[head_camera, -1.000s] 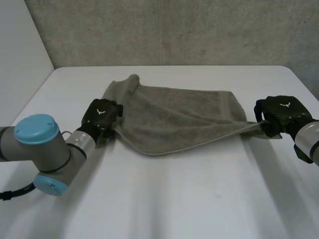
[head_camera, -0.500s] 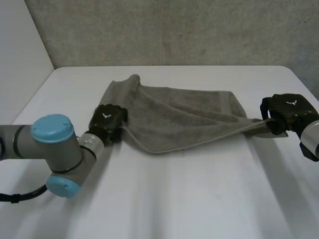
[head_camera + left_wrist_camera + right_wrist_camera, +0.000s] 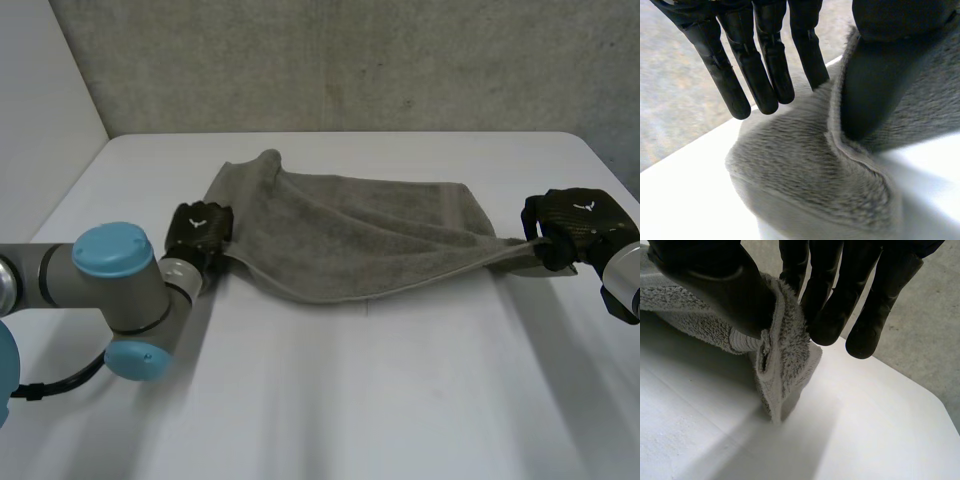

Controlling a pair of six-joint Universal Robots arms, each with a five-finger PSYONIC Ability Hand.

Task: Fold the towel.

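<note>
Lengthwise, the grey towel [image 3: 360,235] lay stretched across the far half of the white worktop [image 3: 380,400], its body rumpled flat on the surface and its right corner drawn out into a narrow, lifted tail. At the towel's left edge the left hand [image 3: 198,230] had a raised fold of cloth between its thumb, pressed on the near side, and its straight fingers [image 3: 765,75] on the far side. Well apart at the other end, the right hand [image 3: 578,220] pinched the bunched right corner between thumb and fingers, well above the worktop.
</note>
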